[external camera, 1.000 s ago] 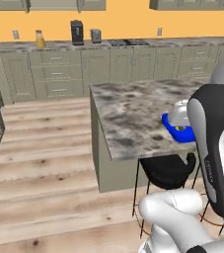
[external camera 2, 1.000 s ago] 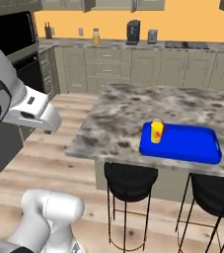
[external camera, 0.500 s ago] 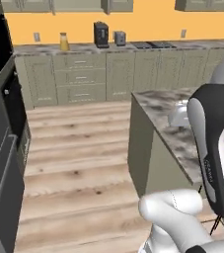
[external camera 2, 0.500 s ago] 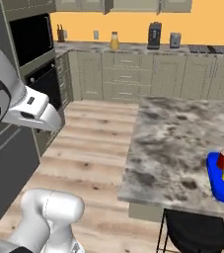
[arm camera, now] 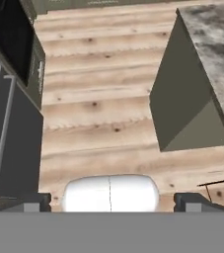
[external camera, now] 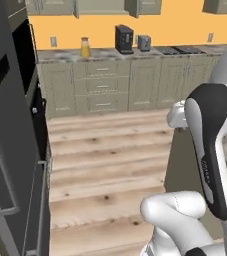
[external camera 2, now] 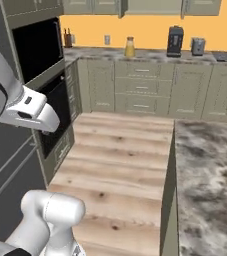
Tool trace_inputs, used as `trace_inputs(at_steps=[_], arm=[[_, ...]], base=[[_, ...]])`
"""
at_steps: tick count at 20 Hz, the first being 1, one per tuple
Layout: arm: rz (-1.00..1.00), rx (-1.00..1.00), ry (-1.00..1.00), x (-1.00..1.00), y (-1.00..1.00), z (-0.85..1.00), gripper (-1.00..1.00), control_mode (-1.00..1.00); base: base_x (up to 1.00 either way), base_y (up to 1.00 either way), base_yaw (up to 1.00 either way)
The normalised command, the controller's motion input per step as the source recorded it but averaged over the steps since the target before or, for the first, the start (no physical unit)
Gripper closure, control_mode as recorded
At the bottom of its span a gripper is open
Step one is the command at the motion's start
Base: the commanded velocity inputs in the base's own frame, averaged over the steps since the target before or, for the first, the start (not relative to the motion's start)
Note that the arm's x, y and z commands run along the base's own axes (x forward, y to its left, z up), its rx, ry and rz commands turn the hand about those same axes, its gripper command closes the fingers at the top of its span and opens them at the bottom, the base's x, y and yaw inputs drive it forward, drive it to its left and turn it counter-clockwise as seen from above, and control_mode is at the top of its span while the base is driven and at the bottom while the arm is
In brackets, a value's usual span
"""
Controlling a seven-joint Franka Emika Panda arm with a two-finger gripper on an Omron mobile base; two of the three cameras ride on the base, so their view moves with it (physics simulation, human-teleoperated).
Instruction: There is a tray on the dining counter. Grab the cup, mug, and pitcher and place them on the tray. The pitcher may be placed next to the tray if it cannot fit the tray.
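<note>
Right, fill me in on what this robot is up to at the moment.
Nothing is being handled. The fingers stand wide apart with nothing between them, hanging over bare wood floor beside the corner of the dining counter. The base faces the far kitchen counter, where the pitcher with orange liquid stands near a dark coffee machine and a toaster. So the pitcher is not yet picked up, and it looks the likely next target.
</note>
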Motion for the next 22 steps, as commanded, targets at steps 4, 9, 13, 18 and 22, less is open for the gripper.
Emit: trace_inputs(at_steps=[4,9,13,18,22], arm=[[0.00,0.00,0.00,0.00,0.00,0.00,-1.00,1.00],[0.00,0.00,0.00,0.00,0.00,0.00,-1.00,1.00],[0.00,0.00,0.00,0.00,0.00,0.00,-1.00,1.00],[0.00,0.00,0.00,0.00,0.00,0.00,-1.00,1.00],[0.00,0.00,0.00,0.00,0.00,0.00,-1.00,1.00]], base=[[1.00,-0.51,0.00],[1.00,-0.48,0.00],[1.00,-0.18,0.00],[1.00,0.11,0.00],[1.00,0.04,0.00]])
